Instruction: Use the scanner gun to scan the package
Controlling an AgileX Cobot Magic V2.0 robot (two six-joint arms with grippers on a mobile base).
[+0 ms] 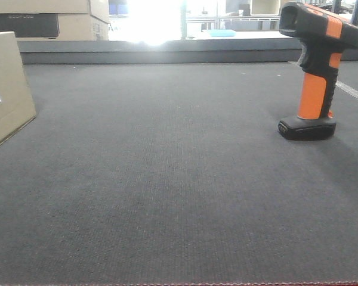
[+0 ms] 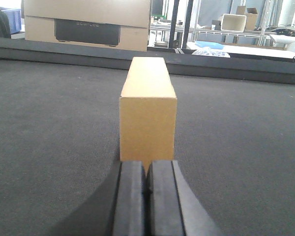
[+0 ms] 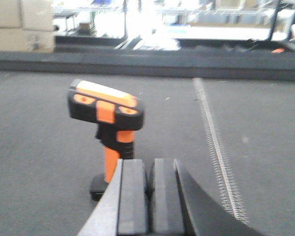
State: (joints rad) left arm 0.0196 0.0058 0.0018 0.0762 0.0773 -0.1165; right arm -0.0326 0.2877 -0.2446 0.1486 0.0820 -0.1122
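Note:
The package (image 1: 6, 89), a plain tan cardboard box with a small white sticker, sits at the left edge of the front view. In the left wrist view the package (image 2: 147, 115) stands end-on straight ahead of my left gripper (image 2: 147, 169), whose pads are pressed together with nothing between them. The scanner gun (image 1: 316, 71) stands upright on its flat black foot at the right. In the right wrist view the scanner gun (image 3: 108, 132) is just ahead and slightly left of my right gripper (image 3: 150, 169), which is shut and empty. Neither arm shows in the front view.
Dark grey carpet-like mat (image 1: 179, 179) covers the table. A raised dark ledge (image 1: 167, 56) runs along the far edge. Stacked cartons with a dark panel (image 2: 88, 24) stand beyond it. A pale stitched strip (image 3: 216, 147) runs across the mat on the right.

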